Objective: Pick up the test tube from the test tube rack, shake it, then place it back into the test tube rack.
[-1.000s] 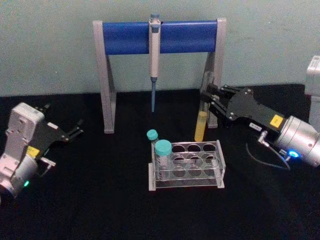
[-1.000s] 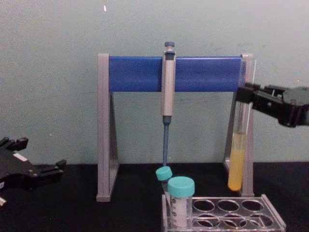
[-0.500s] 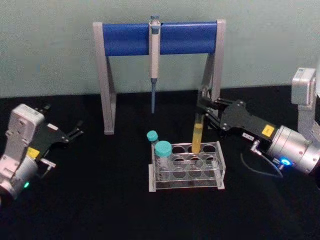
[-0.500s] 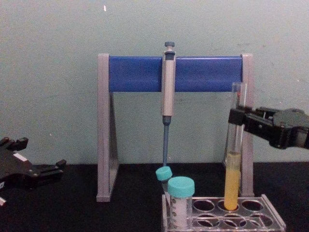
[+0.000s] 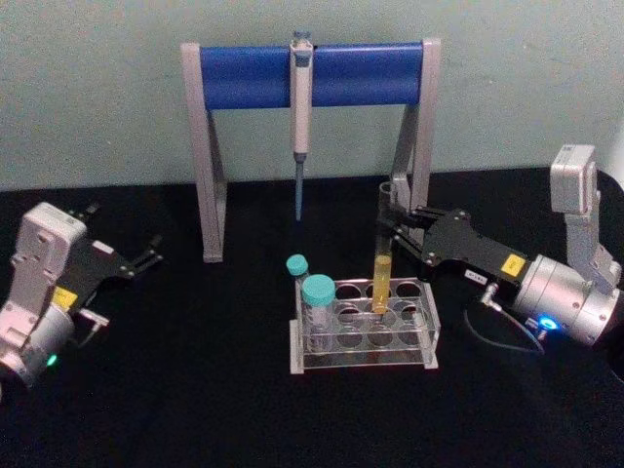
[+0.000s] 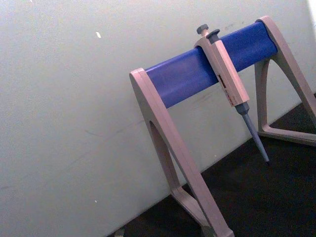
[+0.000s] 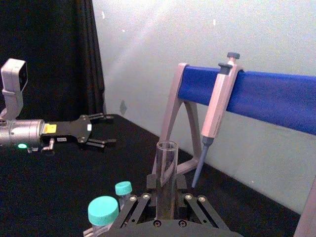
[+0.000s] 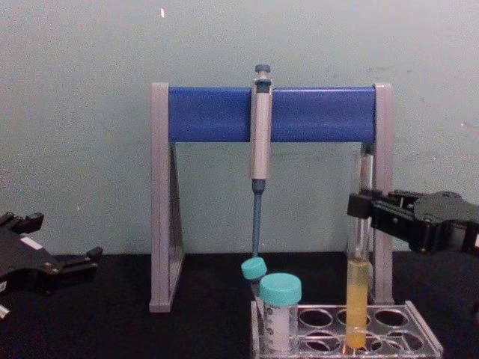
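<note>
Snugly, right tool [image 5: 389, 227] pinches the slim glass test tube [image 5: 381, 275] in clear rack [image 5: 421, 341]; left tool [image 5: 151, 254] gapes.

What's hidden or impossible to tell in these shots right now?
- The test tube bottom, chest view: the test tube rack is cut by the lower edge, so seating is unclear.
- Its liquid, right wrist view: hidden behind the right gripper gripping it.
- The teal-capped vial markings, chest view: too small to read.
</note>
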`<state>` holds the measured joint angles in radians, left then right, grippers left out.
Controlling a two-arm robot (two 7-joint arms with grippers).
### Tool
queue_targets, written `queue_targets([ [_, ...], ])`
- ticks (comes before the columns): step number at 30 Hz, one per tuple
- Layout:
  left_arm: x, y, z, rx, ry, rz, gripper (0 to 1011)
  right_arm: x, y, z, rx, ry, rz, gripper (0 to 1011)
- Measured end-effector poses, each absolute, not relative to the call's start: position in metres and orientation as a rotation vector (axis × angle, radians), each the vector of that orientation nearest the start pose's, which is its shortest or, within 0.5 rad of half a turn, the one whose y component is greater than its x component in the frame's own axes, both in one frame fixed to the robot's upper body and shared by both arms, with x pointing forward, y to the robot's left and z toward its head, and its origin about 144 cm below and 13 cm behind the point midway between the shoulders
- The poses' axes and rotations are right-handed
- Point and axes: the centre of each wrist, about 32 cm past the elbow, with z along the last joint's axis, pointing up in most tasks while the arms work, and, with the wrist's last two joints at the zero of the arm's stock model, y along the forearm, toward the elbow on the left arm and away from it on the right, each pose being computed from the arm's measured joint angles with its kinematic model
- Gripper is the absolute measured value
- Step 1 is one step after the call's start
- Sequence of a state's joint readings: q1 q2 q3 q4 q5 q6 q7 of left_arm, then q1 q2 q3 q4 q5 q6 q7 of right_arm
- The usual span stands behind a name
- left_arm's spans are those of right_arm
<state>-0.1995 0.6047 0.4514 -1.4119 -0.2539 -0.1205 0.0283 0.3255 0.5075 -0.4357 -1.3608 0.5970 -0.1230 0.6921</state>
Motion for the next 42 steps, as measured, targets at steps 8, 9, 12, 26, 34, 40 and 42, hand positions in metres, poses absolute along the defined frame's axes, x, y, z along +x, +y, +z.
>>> queue_targets([
  [8, 0.4886, 0.3097, 1.1398, 0.304, -0.285, 1.248, 1002, 0.5298, -0.2858, 1.1665, 0.013, -0.021, -0.616, 228],
  [9, 0.4886, 0.3097, 1.1398, 0.305, -0.285, 1.248, 1001, 0.5300, -0.2858, 1.1662, 0.011, -0.020, -0.616, 227],
  [12, 0.4886, 0.3097, 1.1397, 0.305, -0.285, 1.248, 1001, 0.5305, -0.2858, 1.1650, 0.004, -0.016, -0.616, 228],
  [26, 0.4886, 0.3097, 1.1398, 0.304, -0.285, 1.248, 1001, 0.5316, -0.2842, 1.1604, -0.020, -0.004, -0.615, 228],
  [34, 0.4886, 0.3097, 1.1398, 0.305, -0.285, 1.248, 1001, 0.5318, -0.2838, 1.1604, -0.029, -0.003, -0.613, 227],
  [40, 0.4886, 0.3097, 1.1398, 0.304, -0.285, 1.248, 1001, 0.5322, -0.2833, 1.1606, -0.033, -0.003, -0.609, 227],
  [42, 0.4886, 0.3097, 1.1398, 0.305, -0.285, 1.248, 1001, 0.5325, -0.2830, 1.1607, -0.034, -0.003, -0.608, 227],
])
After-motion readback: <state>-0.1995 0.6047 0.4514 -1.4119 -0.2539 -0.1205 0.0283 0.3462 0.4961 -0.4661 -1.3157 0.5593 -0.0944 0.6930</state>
